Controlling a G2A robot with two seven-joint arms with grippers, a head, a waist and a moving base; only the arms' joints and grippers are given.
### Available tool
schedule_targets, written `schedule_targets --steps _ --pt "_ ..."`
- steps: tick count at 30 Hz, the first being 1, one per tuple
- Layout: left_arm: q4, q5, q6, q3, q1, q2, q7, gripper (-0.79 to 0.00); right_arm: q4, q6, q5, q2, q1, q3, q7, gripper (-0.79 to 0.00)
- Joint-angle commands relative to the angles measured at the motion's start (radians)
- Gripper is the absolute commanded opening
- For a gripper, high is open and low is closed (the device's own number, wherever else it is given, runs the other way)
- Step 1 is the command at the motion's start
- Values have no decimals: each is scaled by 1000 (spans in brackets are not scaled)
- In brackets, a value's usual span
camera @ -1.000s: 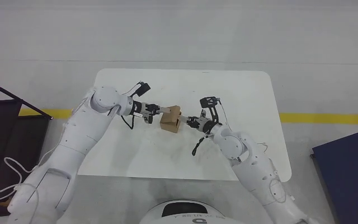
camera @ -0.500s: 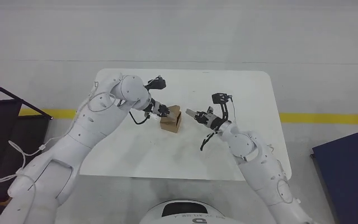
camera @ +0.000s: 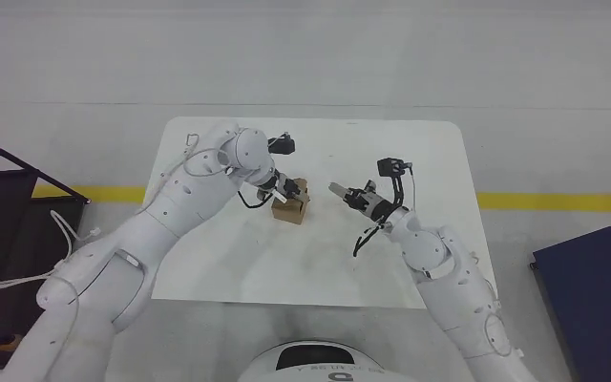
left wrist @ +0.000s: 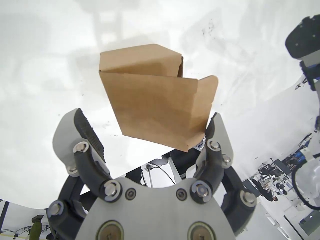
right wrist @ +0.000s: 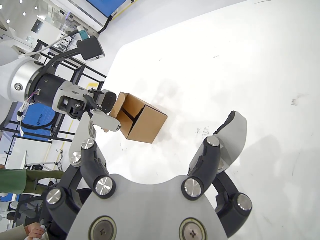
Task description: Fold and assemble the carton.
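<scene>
A small brown carton (camera: 290,203) lies on the white table (camera: 401,143) near its middle, with a loose flap standing up on its left end. In the left wrist view that flap (left wrist: 160,108) reaches between the wide-apart fingers, and one fingertip (left wrist: 212,128) touches its edge. My left gripper (camera: 281,189) is open at the carton's far left corner. My right gripper (camera: 341,191) hangs open a short way right of the carton, not touching it. From the right wrist the carton (right wrist: 143,123) shows its open end with dark gaps, next to the left gripper (right wrist: 105,103).
Bare white table surrounds the carton on every side. A dark rack (camera: 24,205) stands on the floor off the table's left edge, and a blue panel (camera: 578,272) lies off the right. A yellow floor line (camera: 544,201) runs under the table.
My right gripper has left the carton's right end and drawn back to the right. My left arm has swung round toward the carton's far left corner.
</scene>
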Motion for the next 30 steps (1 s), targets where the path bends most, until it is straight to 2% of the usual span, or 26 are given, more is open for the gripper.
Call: schedule_targets --steps 1,3,4,5,6,20,24,30 --pt "10 0 -4 -1 -4 -3 2 -416 -2 0 -2 1 -1 -1 0 0" --pt "14 1 -9 -2 -7 -4 -1 -520 -3 2 -5 1 -1 -5 1 0" --pt "14 2 -12 -4 -7 -4 -1 -613 -2 4 -8 1 0 -7 1 0" --pt "13 5 -14 -6 -7 -4 1 -770 -2 6 -8 1 1 -8 0 0" --pt "10 6 -15 -8 -6 -4 2 -785 -1 7 -8 1 2 -10 -1 0" --pt "-95 55 19 -64 39 26 -24 -785 -7 13 -15 3 1 -23 -7 0" --pt "-167 91 63 -96 62 47 -66 -785 -12 16 -17 4 -1 -26 -6 0" --pt "-330 168 132 -180 132 98 -136 -785 -19 19 -27 4 -1 -38 -2 0"
